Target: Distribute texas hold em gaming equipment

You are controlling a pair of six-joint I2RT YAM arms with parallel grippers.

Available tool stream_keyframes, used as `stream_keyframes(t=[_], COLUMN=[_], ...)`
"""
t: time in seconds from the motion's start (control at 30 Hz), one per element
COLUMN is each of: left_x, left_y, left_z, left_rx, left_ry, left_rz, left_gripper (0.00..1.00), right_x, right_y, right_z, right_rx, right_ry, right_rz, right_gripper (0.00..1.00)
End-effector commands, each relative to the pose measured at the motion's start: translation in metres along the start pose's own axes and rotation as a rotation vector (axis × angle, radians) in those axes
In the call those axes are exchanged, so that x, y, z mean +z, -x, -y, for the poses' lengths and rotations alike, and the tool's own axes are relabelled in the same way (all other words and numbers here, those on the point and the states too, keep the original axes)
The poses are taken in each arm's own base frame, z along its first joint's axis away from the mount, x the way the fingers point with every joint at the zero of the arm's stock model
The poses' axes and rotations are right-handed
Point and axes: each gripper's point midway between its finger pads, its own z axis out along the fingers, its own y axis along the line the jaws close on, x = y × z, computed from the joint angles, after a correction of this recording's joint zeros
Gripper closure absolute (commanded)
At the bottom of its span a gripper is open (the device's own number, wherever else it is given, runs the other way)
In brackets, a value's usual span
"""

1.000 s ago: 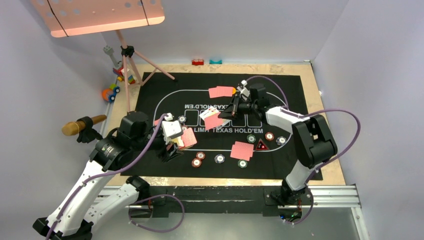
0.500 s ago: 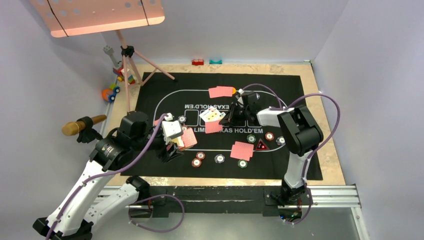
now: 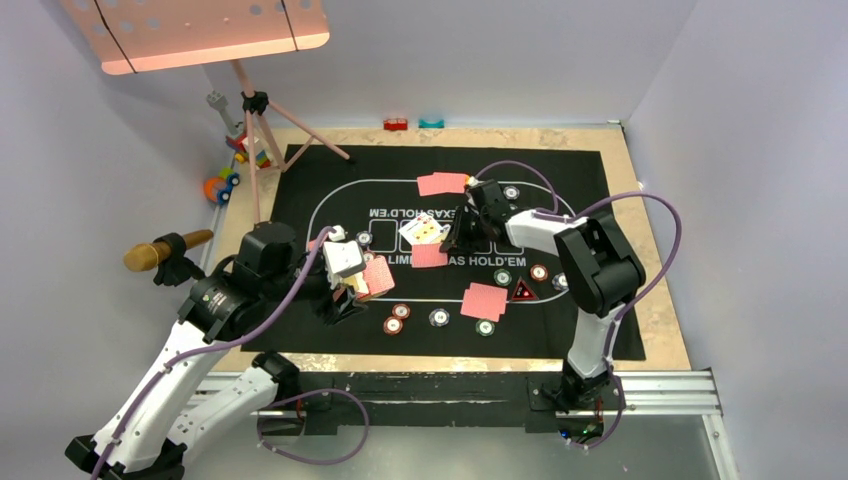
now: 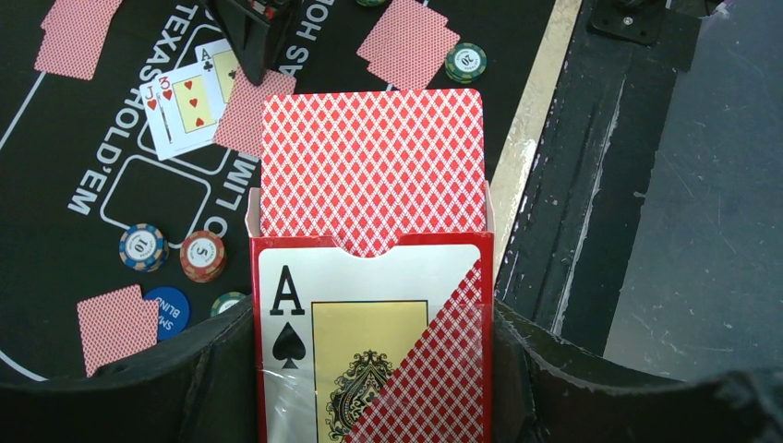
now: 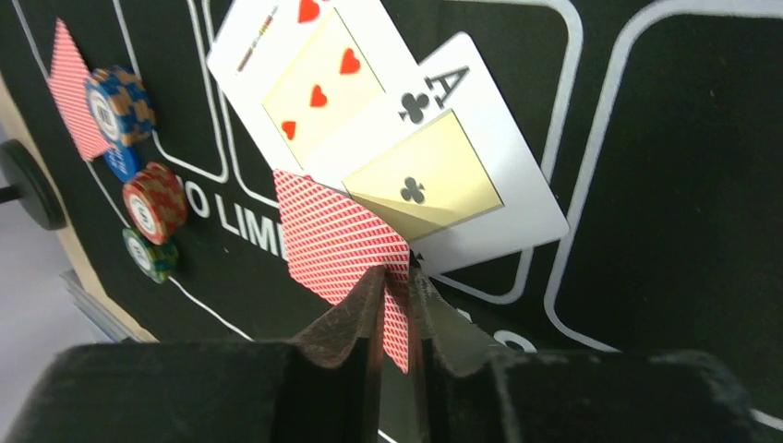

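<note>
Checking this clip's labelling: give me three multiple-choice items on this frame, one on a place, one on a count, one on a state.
1. Where does the triangular marker lie?
A. on the pink stand
B. on the mat, beside some red-backed cards
C. in the left gripper

2. How many face-up cards lie on the mat?
A. one
B. three
C. five

3. What is the right gripper doing?
A. hanging open over chips
B. holding a card box
C. pinching a single red-backed card

Answers:
1. B, the top view shows it just right of those cards.
2. B, a jack, a three of hearts and an ace of clubs show.
3. C, the wrist view shows the card between its fingertips.
</note>
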Motion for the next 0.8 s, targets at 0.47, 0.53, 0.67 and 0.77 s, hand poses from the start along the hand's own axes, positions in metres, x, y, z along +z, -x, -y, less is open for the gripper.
stream_keyframes(t=[0.47,0.53,0.67,0.77], left_x=[-0.006,-0.005,-0.003,-0.003], left_y=[0.019,0.016,0.015,0.016], left_z=[-0.001,-0.001,-0.001,-0.002], left_rx=[0.039,0.041,0.048,0.049], left_ry=[0.005,0.003,-0.001,0.001], left_rz=[0.064,0.056,0.058,0.060], left_gripper=[1.00,1.00,1.00,1.00], right_x=[-0.114,-0.137,-0.175,-0.196], right_y=[0.030,0.028,0.008,-0.009], right_z=[-0.091,-0.118,-0.171,-0.199], right_rx=[-0.147,-0.165,-0.202,-0.215], right_ry=[0.178,0.289,0.530,0.665], right_rz=[0.116,0.107,0.030,-0.029], right_gripper=[0.18,0.15,0.12,0.11])
